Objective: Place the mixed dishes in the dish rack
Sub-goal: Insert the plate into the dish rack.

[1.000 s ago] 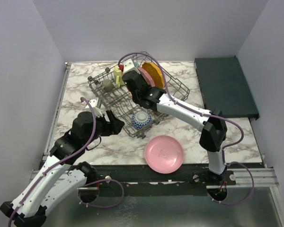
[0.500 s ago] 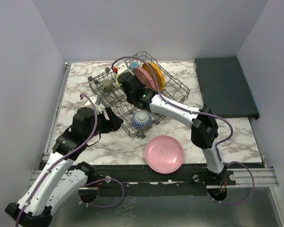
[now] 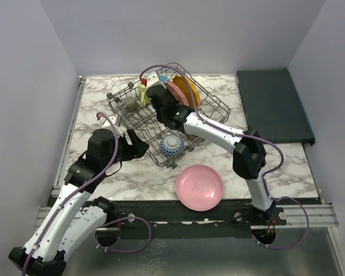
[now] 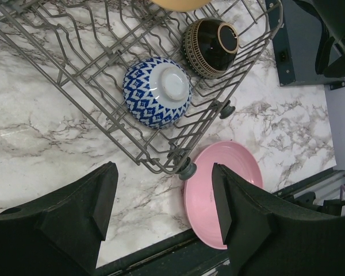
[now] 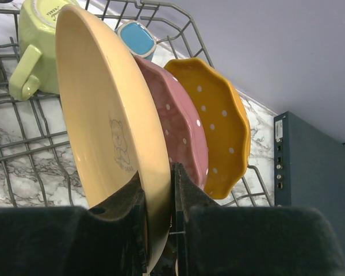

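Pinches the rim of a yellow plate with the right jaws, narrowed to the plate's thickness, one finger on each face. Holds it upright on edge at the far end of the rack, above the wires; cannot tell whether seated between tines. Just behind it, a dotted pink plate on edge, then an orange plate with white dots, also on edge, all three facing the same way in a row. Left of the plates, a green mug tipped over with its base showing, and a blue mug beyond it by the far rim. Toward the rack's left side, a grey cup

Hangs the left jaws wide and empty over the table, just off the rack's near edge, touching nothing. Ahead of them, inside the near end of the rack, a blue-white bowl turned foot-up, and a brown bowl tilted on its side just beyond; cannot tell whether touching. On the table by the rack's near corner foot, a pink plate lying flat. At the table's right, a dark flat box, apart from the rack
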Robot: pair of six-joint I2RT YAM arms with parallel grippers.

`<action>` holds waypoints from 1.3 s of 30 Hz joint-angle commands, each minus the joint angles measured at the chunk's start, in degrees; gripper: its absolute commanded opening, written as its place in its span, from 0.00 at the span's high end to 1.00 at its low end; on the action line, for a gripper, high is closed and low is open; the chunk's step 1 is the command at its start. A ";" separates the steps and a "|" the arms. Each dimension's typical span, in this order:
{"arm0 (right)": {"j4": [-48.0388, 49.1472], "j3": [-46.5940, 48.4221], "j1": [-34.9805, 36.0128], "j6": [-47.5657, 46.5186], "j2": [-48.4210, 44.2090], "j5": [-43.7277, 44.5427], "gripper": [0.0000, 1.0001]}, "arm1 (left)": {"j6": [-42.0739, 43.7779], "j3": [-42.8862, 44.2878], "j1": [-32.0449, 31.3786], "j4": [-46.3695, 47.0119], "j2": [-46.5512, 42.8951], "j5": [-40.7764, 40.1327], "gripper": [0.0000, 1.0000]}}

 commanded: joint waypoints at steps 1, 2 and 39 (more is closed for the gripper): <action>1.83 -0.36 -0.63 2.13 1.21 -1.11 0.99 | 0.97 -0.87 0.77 1.25 0.11 1.79 0.27; 1.56 -0.39 -0.63 2.49 1.38 -1.21 0.99 | 0.97 -0.84 0.86 1.22 0.16 1.84 0.27; -2.37 -6.96 -0.98 11.91 2.81 -4.14 1.00 | 0.86 -1.04 2.75 1.66 1.06 3.29 0.28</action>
